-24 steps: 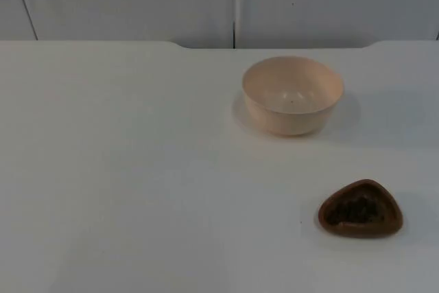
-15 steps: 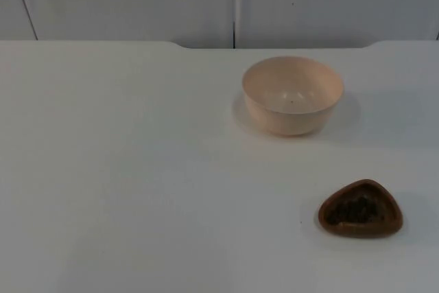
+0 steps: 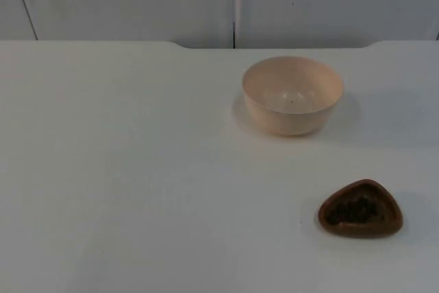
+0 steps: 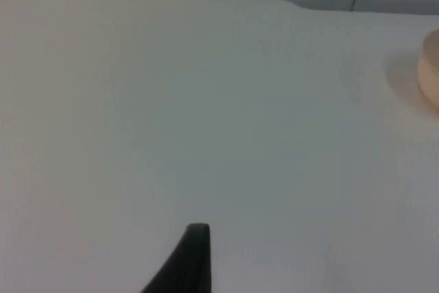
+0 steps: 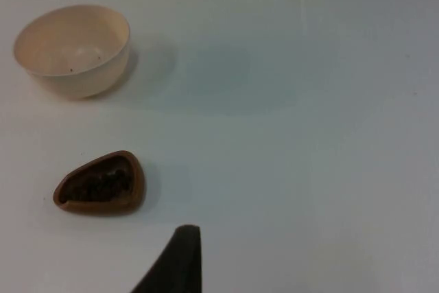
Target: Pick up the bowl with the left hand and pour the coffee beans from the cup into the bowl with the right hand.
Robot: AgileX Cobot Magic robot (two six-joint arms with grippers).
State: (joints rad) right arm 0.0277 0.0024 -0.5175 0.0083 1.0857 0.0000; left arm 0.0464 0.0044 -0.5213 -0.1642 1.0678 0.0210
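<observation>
Top view: bowl (upright) beyond cup.

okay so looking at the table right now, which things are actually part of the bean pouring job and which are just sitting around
Part of the job:
- cream bowl, upright, nearer the wall
- brown cup holding coffee beans, apart from the bowl
- left gripper and right gripper, both above the table, holding nothing

Just there:
- white table
- grey partition wall
</observation>
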